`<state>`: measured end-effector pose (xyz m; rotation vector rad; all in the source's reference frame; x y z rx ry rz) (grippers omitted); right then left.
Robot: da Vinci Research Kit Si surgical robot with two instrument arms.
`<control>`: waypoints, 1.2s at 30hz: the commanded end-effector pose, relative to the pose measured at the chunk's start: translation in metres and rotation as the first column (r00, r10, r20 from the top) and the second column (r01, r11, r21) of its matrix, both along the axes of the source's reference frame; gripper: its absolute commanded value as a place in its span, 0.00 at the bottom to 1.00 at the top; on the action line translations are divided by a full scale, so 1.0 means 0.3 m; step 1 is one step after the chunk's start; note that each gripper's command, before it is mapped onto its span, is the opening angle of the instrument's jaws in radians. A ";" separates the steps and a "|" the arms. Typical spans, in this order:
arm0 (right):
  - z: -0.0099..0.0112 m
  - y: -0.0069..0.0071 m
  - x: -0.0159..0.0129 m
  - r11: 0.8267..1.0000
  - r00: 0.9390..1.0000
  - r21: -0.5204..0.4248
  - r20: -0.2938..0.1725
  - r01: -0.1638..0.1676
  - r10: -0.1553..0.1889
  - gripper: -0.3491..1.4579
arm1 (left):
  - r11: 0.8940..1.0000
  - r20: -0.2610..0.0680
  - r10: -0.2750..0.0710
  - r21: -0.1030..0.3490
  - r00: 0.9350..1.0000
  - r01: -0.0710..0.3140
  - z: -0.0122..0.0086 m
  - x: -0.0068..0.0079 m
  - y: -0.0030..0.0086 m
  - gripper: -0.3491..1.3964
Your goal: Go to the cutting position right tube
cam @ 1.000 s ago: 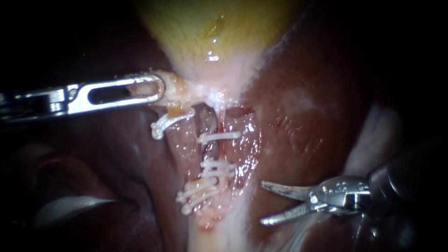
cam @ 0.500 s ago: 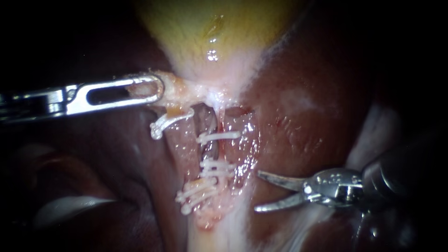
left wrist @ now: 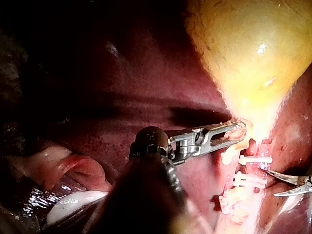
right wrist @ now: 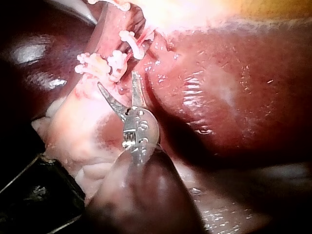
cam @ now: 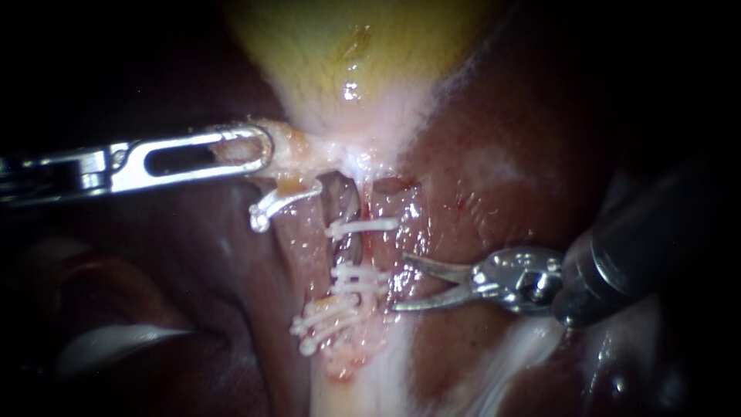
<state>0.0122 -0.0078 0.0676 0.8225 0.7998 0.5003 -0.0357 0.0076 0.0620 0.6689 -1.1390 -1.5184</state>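
The right tube (cam: 384,245) is found directly ahead of the right tool (cam: 400,283), whose two thin curved jaws are held apart with nothing caught between them. The tips are placed at the tube's near edge; whether it is touched cannot be told. One tip is set level with the stretch of tube between a single white clip (cam: 361,226) and a pair of clips (cam: 360,279). The other tip is set just past that pair, on the side away from the gallbladder (cam: 347,46). In the right wrist view the same spread jaws of the right tool (right wrist: 117,79) are seen pointing at the white clips, which lie just ahead of the tips. Farther ahead of this tool, beyond the tube, a cluster of clips (cam: 324,320) is seen on pale tissue. The tool's dark shaft (cam: 641,247) is laid over the liver (cam: 502,154), which is spread out beside and behind it. Well apart from it, the left tool (cam: 258,147) is clamped on pale tissue at the narrow end of the gallbladder, and the tissue is visible through the slot in its jaw. A lone clip (cam: 274,205) is seen hanging just under the tip of that tool.
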 end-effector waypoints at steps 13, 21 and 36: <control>0.0004 0.0078 0.0031 0.991 0.998 0.118 0.034 -0.061 0.057 0.93 | 1.000 -0.001 0.000 0.000 1.000 0.000 0.0001 -0.0005 -0.0001 0.00; 0.0032 0.0087 0.0049 0.985 0.997 0.162 0.043 -0.067 0.061 0.92 | 1.000 -0.002 -0.001 -0.001 1.000 0.001 0.0003 -0.0010 -0.0004 0.00; 0.0102 0.0081 0.0133 0.982 0.999 0.182 -0.006 -0.048 0.050 0.93 | 1.000 -0.005 -0.005 -0.002 1.000 0.005 0.0005 -0.0015 -0.0007 0.00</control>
